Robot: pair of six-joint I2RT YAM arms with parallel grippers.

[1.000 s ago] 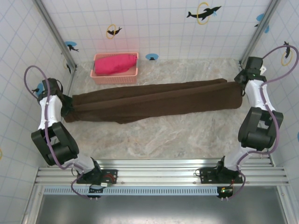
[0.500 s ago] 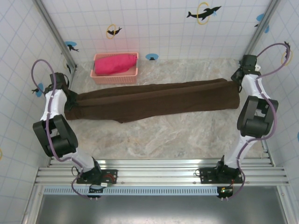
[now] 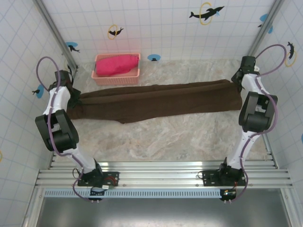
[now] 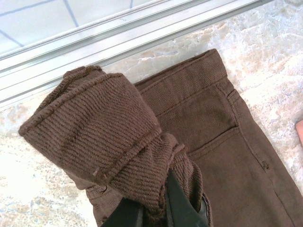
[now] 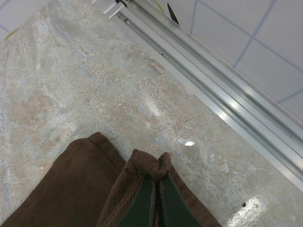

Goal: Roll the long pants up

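The left pincer is clamped tight on a thick fold of the long pants at the waistband end. The bunched cloth lifts and curls over toward 11 o'clock from the fingertips. At 1 o'clock from the tips the seat of the pants lies flat, with a pocket seam showing. Beyond it, at 12 o'clock, a metal rail runs along the foot of the tiled wall, close to the waistband's edge.

The right pincer is pinched closed on the hem at the other end, a small ridge of cloth gathered at the tips. A second hem corner lies flat at 10 o'clock from it. Bare marbled surface spreads from 9 to 12 o'clock, and another wall rail crosses at 2 o'clock, apart from the cloth.

From above, the pants stretch straight across the surface between the two pincers, from 9 o'clock to 2 o'clock, both legs side by side. A pink basket holding a bright pink-red cloth sits at 11 o'clock. It seems just clear of the pants' far edge, though the gap is hard to judge from this height. The upright frame posts stand at the far corners, near each wrist.
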